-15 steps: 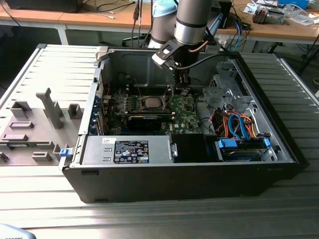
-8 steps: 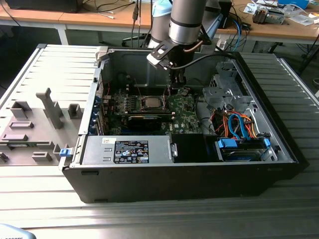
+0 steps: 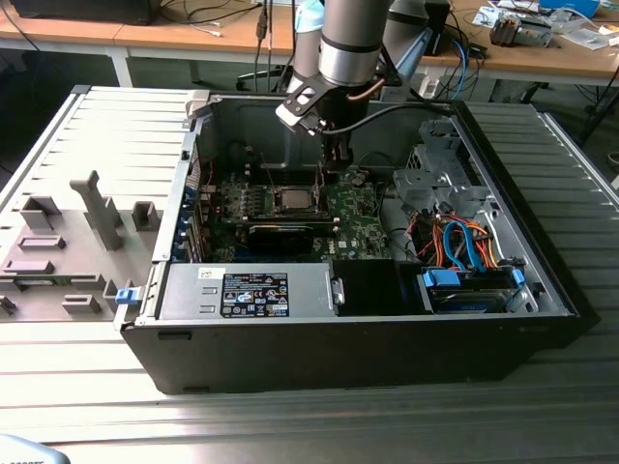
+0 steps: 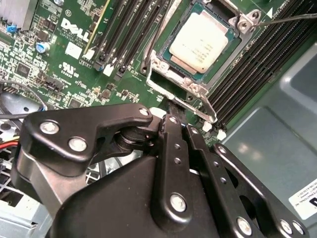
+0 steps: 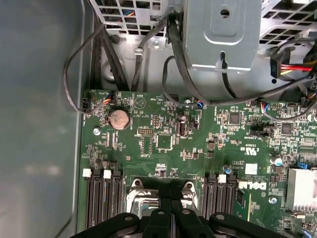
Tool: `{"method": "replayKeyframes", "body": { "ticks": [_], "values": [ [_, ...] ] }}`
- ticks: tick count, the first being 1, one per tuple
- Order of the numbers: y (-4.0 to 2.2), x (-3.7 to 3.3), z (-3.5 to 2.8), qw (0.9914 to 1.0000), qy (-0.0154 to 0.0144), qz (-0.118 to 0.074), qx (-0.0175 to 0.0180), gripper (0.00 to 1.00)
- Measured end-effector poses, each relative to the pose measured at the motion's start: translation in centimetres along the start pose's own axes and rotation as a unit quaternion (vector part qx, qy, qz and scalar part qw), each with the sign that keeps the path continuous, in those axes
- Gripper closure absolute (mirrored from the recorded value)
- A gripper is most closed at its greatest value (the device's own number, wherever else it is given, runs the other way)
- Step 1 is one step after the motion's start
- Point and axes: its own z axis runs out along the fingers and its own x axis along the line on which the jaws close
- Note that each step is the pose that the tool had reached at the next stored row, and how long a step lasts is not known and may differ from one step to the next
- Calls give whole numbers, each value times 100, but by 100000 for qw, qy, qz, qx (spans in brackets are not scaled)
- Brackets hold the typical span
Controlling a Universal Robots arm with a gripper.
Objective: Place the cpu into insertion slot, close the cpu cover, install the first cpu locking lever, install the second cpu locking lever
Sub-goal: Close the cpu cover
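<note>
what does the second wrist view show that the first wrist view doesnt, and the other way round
Second wrist view: the cpu lying in the insertion slot, with a silvery frame around it.
First wrist view: a coin battery, black cables and a grey metal bracket beyond the board's edge.
Both wrist views: the green board, the black memory slots and the claw in the foreground.

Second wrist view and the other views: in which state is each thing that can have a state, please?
cpu: seated in the insertion slot, face up.
cpu cover: raised, standing open at the slot's edge.
locking lever: unlatched, standing away from the slot.
memory slots: empty.
pincer: shut, at the slot's edge.
computer case: open, side panel off.
</note>
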Motion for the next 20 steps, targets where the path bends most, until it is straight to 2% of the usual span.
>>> {"method": "replayKeyframes", "body": {
  "ticks": [7,13,16,18,20],
  "values": [
    [-61,4,10,100000,-4,-4,0,89],
    [-74,5,13,100000,-4,2,-2,89],
    [-148,11,24,100000,2,-2,-6,89],
    [-160,12,40,100000,-107,-7,203,89],
    [-167,13,53,99997,-195,70,764,89]
  ]
}}
